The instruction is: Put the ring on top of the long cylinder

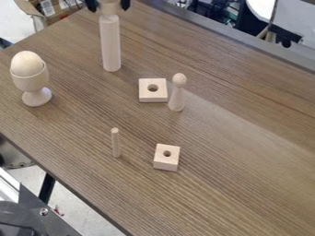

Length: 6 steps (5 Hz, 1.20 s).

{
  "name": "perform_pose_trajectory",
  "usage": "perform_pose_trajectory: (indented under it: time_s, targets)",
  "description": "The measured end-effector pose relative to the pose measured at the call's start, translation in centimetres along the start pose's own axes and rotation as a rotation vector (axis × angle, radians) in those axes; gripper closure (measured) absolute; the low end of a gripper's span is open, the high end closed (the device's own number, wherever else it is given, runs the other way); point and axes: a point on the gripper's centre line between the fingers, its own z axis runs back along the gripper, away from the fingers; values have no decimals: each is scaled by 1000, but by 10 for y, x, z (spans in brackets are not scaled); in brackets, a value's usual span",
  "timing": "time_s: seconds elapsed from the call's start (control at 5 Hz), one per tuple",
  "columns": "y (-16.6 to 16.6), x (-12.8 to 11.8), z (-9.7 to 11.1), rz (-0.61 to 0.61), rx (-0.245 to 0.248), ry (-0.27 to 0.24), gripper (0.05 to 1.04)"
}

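At the top edge of the view, the black gripper hangs over the long cylinder and is shut on a pale wooden piece, which looks like the ring, with one finger against each side. The long cylinder stands upright on the table directly below. The ring's lower edge meets the cylinder's top in the view; whether they touch or a small gap lies between them, I cannot tell. The ring's upper part is cut off by the frame.
On the brown table stand an egg cup with a wooden egg, a square block with a hole, a peg figure, a thin peg and a smaller holed block.
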Motion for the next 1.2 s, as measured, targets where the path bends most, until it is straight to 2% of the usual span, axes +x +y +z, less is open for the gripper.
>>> perform_pose_trajectory:
  time_s: [0.8, 1.2]
  targets:
    - [6, -1, -9, 12, 3, 32, 351]
    - [4, 0, -9, 4, -2, 24, 351]
